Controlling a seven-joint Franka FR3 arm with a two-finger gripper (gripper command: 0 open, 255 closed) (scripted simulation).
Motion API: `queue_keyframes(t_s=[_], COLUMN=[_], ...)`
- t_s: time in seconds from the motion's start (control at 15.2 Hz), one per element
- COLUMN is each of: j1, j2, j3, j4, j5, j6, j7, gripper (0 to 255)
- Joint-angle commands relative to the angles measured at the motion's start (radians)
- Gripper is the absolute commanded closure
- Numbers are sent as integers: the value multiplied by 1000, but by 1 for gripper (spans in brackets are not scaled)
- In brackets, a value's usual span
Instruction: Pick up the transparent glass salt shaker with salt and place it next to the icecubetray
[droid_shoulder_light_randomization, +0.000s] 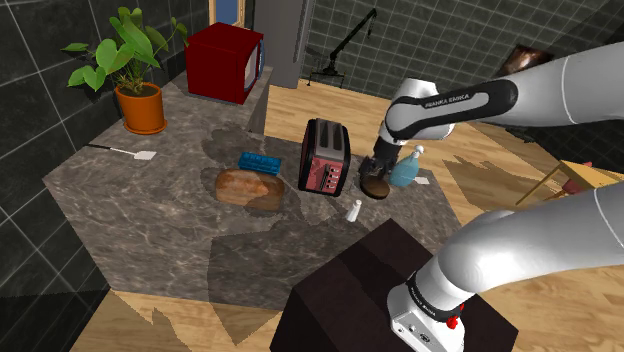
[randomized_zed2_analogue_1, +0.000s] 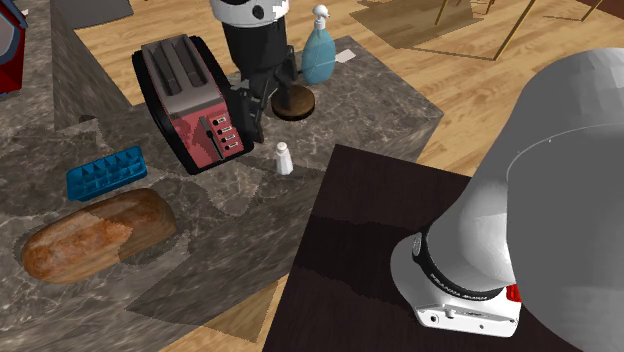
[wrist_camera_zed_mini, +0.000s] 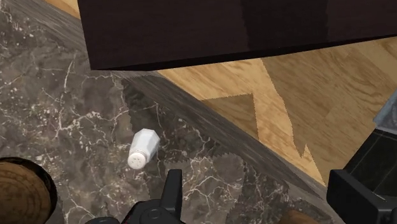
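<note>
Gaping gripper (wrist_camera_zed_mini: 254, 178) near salt shaker (wrist_camera_zed_mini: 141, 147)

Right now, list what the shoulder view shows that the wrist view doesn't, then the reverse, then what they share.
Shoulder view's extras: plant, red appliance, spatula, blue tray and the white arm.
Wrist view's extra: the holes in the cap of the shaker, seen from above.
Shared: the white shaker standing untouched on the marble counter, the dark stand, the wood floor and a brown round thing near the shaker.
</note>
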Motion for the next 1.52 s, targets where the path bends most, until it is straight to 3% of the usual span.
queue_keyframes(t_s=[0.0,0.33,0.66,0.99,1.45], j1=[-4,1,0,-92,-149], j2=[82,295,529,756,863], j3=[-29,-100,-130,-62,16], j4=[1,33,108,225,260], j5=[6,78,265,483,576], j6=[87,270,412,498,569], j7=[-31,-139,-320,-516,-589], gripper=[0,0,0,0,0])
